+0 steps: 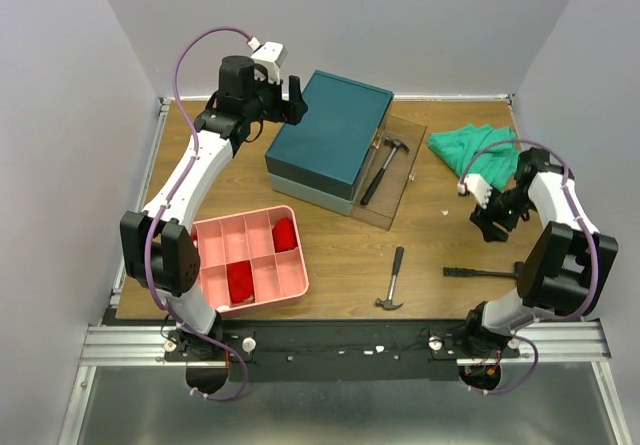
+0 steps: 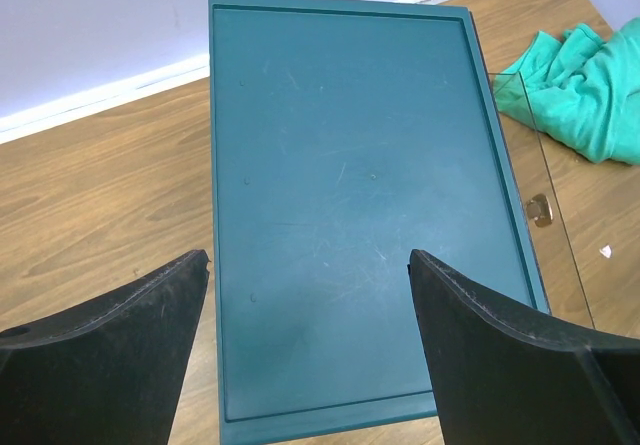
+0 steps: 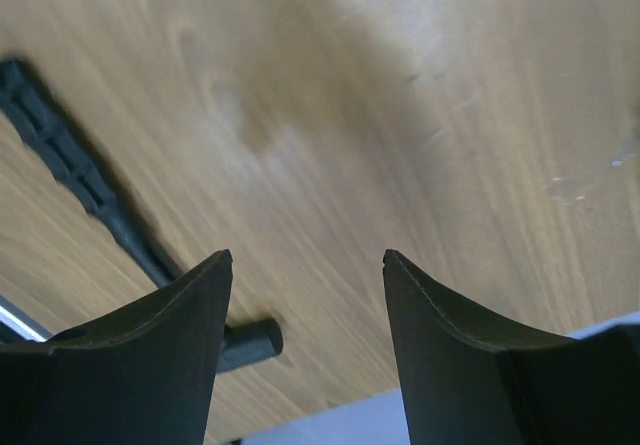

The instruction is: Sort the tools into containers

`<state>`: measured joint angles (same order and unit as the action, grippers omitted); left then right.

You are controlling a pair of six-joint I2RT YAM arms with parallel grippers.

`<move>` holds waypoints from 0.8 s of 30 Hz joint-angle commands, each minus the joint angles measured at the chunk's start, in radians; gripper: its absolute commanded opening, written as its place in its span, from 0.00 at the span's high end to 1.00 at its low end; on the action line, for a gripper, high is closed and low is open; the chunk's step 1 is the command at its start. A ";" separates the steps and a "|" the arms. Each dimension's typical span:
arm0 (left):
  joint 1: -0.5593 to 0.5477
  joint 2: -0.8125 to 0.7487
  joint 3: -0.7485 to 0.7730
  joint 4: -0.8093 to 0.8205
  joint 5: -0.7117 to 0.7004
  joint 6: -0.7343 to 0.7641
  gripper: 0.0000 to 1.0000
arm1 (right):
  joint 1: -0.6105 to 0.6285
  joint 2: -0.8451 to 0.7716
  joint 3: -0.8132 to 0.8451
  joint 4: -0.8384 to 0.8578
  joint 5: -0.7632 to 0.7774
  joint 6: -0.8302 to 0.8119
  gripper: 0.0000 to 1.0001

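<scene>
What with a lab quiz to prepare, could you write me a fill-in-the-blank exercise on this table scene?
1. The pulled-out clear drawer of the teal box holds one ____.
2. The compartment tray by the left arm is ____ in colour.
3. The crumpled cloth at the far right is ____.
4. The left gripper points at the box top with its jaws ____.
Missing words: hammer; pink; green; open.

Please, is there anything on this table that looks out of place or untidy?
A crumpled green cloth lies beside the pulled-out clear drawer; it is no tool. A hammer and a black tool lie loose on the table, unsorted.
</scene>
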<state>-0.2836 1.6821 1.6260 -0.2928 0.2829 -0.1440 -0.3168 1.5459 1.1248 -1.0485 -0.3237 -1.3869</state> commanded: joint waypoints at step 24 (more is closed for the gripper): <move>0.012 0.064 0.048 -0.046 -0.027 0.058 0.08 | -0.130 -0.050 -0.379 0.312 0.265 -0.445 0.34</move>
<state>-0.2749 1.7317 1.6299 -0.3271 0.2794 -0.1085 -0.4366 1.4502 0.7780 -0.8200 -0.0925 -1.7882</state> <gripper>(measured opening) 0.915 0.669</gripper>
